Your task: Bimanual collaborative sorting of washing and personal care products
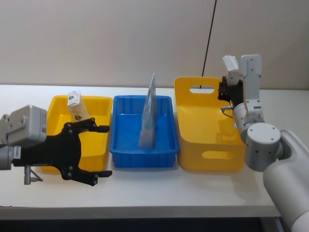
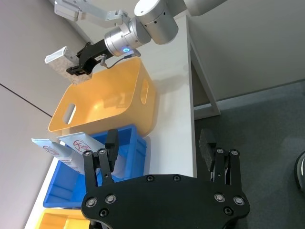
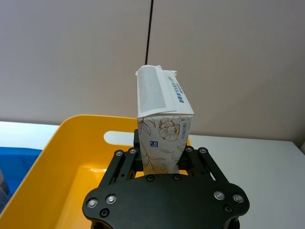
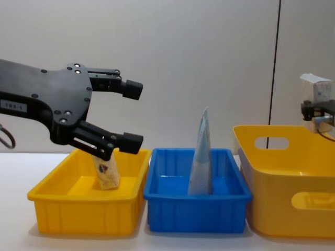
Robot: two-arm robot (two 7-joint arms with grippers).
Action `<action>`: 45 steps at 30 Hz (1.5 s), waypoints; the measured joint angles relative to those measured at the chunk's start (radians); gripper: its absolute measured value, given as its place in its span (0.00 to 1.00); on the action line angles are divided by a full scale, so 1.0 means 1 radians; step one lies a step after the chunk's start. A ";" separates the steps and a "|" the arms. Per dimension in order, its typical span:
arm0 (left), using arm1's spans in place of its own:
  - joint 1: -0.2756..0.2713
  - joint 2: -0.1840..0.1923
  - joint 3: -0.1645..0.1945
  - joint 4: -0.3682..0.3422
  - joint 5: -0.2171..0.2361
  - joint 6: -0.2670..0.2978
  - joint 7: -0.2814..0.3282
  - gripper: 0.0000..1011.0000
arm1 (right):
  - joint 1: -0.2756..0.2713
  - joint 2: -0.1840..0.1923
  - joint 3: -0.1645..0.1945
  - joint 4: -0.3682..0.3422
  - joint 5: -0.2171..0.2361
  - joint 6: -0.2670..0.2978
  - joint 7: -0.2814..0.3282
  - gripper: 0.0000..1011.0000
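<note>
1. The left hand is at the lower left of the head view. Its fingers are spread wide with nothing in them, right by the low yellow bin.
2. The right hand is up at the upper right, clamped on a white soft pack. The pack has a flower print and a tiny blue mark.
3. That pack stands upright, held over the back rim of the tall yellow bin.
4. A pale blue tube stands on end in the blue bin, centre of the frame.
5. A small beige packet is propped up inside the low yellow bin, toward the upper left.
6. All three bins sit side by side on the white worktop.
</note>
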 joint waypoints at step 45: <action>0.000 0.000 0.000 0.000 0.000 0.000 0.000 0.99 | 0.175 -0.087 -0.012 0.286 -0.051 -0.056 0.070 0.34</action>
